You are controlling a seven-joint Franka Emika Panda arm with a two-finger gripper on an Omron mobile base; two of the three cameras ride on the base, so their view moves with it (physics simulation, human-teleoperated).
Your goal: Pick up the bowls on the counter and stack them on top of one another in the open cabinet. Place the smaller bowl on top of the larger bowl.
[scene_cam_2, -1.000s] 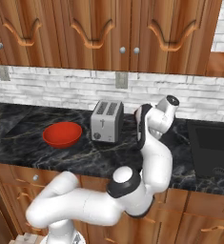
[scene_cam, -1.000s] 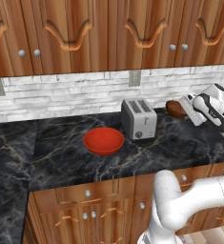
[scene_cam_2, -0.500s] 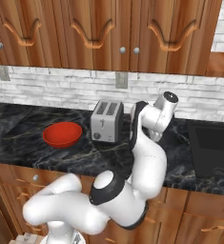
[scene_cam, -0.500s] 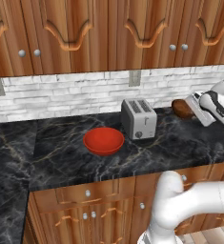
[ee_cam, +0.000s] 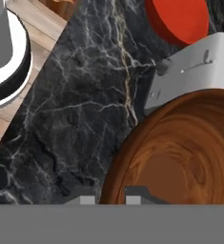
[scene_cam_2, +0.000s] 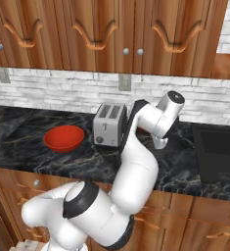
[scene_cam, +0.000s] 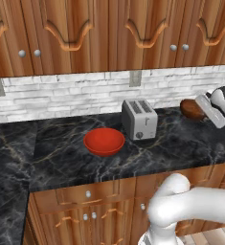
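The larger bowl [ee_cam: 180, 152], dark brown and wood-grained, hangs tilted above the counter [ee_cam: 75, 105] with my gripper [ee_cam: 111, 198] shut on its rim. From the left base view the brown bowl [scene_cam: 191, 109] is at the far right, behind and right of the toaster, with my gripper [scene_cam: 203, 108] on its right side. The smaller bowl [scene_cam: 104, 141], glossy red, sits upright on the black counter [scene_cam: 61, 158] left of the toaster; it also shows as the red bowl [scene_cam_2: 63, 138] and, past the toaster, the red bowl [ee_cam: 178, 19].
A silver toaster [scene_cam: 139, 118] [scene_cam_2: 109, 125] stands between the two bowls. A dark sink basin [scene_cam_2: 217, 152] lies at the counter's right end. A doorless compartment [scene_cam_2: 228, 64] with a white brick back opens at the upper right. Carved cabinet doors line the wall above.
My arm has carried the brown bowl to the right, away from the toaster, with the grip unchanged. The red bowl and toaster have not moved.
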